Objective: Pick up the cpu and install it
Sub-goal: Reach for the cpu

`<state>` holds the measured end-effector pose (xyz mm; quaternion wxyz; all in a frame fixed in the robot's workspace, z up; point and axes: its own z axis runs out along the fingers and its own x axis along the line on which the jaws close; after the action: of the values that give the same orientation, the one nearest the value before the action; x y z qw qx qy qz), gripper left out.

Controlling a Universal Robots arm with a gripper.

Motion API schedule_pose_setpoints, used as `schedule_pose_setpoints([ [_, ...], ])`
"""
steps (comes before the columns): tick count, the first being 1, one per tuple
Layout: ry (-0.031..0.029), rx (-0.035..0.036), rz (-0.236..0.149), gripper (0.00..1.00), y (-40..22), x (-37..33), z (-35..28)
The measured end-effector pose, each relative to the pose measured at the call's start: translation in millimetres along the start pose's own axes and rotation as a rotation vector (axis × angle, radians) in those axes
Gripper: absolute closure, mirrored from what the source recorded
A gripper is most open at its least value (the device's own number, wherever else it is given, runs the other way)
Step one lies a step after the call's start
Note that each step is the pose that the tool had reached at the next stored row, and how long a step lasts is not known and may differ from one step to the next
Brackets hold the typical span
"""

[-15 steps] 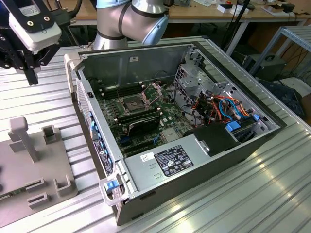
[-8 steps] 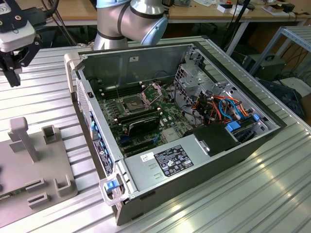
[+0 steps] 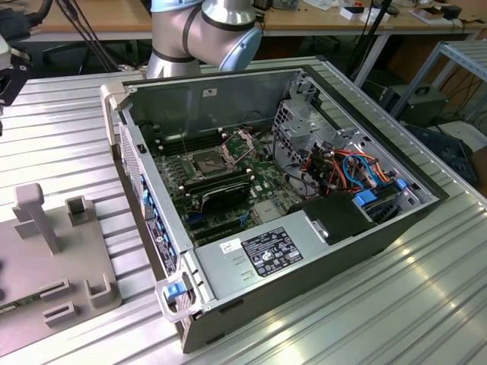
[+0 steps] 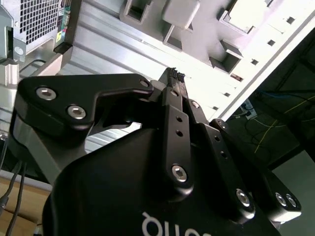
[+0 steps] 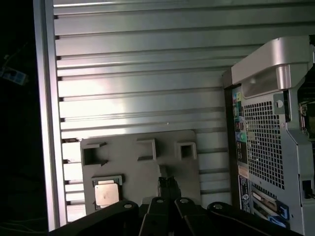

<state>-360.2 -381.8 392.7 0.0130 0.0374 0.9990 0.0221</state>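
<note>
Now we see gripper point(image 5: 167, 183) above grey holder plate point(image 5: 142, 157), fingers pressed together, holding nothing. We find cpu point(image 5: 107, 194) lying flat in small pocket on plate, near gripper but off to one side, not touching. Computer case point(image 5: 266, 123) stands just beside plate; socket point(image 3: 207, 161) inside looks open. Step, we think: pick up. To do it well: line up right over chip, open fingers enough, grab edges softly, keep chip flat.

A ribbed silver table point(image 3: 365, 304) shines under bright light; behind it stand wooden desks point(image 3: 99, 19) and a grey metal shelf point(image 3: 466, 55).
</note>
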Motion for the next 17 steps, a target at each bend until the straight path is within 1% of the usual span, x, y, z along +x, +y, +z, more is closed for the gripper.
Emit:
schedule_pose_setpoints([
  [2,-0.0001,0.0000,0.000,0.89,0.6,7.5,-0.1],
  [4,0.0000,0.0000,0.000,0.89,0.8,10.3,-0.1],
  [9,0.0000,0.0000,0.000,0.89,1.3,21.1,-0.2],
  [11,0.0000,0.0000,0.000,0.89,1.5,27.2,-0.2],
  [15,0.0000,0.0004,0.000,0.89,1.5,37.1,0.0],
  [17,-0.0001,0.0007,0.000,0.89,1.3,39.7,0.7],
])
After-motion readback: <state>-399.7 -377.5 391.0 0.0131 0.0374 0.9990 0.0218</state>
